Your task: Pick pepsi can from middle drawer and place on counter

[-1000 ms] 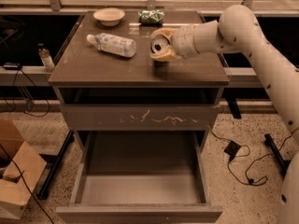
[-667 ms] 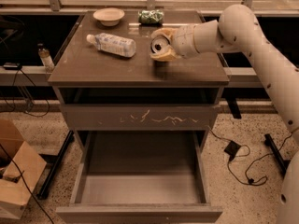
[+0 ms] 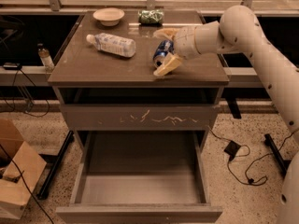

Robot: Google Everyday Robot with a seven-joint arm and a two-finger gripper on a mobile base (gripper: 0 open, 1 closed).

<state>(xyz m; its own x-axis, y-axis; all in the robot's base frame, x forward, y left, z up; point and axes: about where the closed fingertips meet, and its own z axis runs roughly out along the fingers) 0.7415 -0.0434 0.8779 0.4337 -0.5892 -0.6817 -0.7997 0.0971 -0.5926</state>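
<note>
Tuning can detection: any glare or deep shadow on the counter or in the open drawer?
Camera view: warm, dim light; pale glare on the far strip of the counter, by the green packet; the gripper, open around the pepsi can over the counter's right half, is lit evenly; the middle drawer darkens toward its back.

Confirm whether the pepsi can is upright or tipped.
Tipped. The pepsi can points its silver lid sideways, loose between the open jaws of the gripper over the counter.

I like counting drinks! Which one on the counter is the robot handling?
The dark blue pepsi can, between the open jaws of the gripper at the right side of the counter. The clear bottle and green packet lie apart from it.
</note>
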